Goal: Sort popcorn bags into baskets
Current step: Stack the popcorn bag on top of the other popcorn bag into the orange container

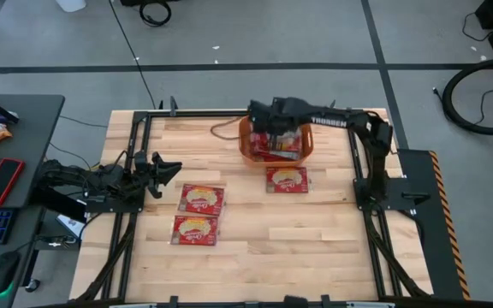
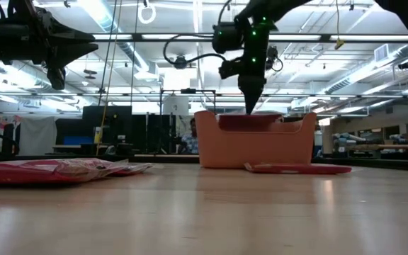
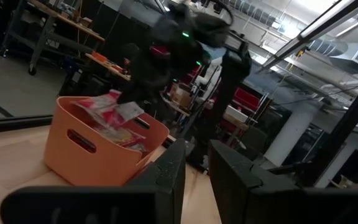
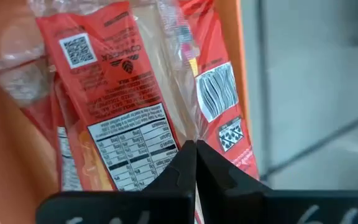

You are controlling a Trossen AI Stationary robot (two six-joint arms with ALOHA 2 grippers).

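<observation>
The orange basket (image 1: pixel 245 147) stands near the table's far edge and holds several red popcorn bags (image 1: pixel 282 144). My right gripper (image 2: pixel 250 106) points down into the basket and is shut on one bag (image 4: pixel 114 99) whose printed back faces the wrist camera. Three more popcorn bags lie flat on the table: one just in front of the basket (image 1: pixel 287 180), and two to the left of the middle (image 1: pixel 202 199) (image 1: pixel 194 229). My left gripper (image 1: pixel 166 167) hovers open by the left edge, beside those two, touching nothing. My right gripper pinches a popcorn bag between its two fingertips at the clear sealed edge (image 4: pixel 190 132). It comes from above, pointing down into the basket. In the left wrist view the bag's upper part (image 3: pixel 110 107) shows tilted above the basket's rim, with its lower part inside.
A black desk (image 1: pixel 32 111) stands left of the table with a plain red slab (image 1: pixel 1 181), a keyboard and a mouse (image 1: pixel 4 272). A cable (image 1: pixel 222 128) loops near the basket's far left side. Bare wood lies toward the near edge and the right.
</observation>
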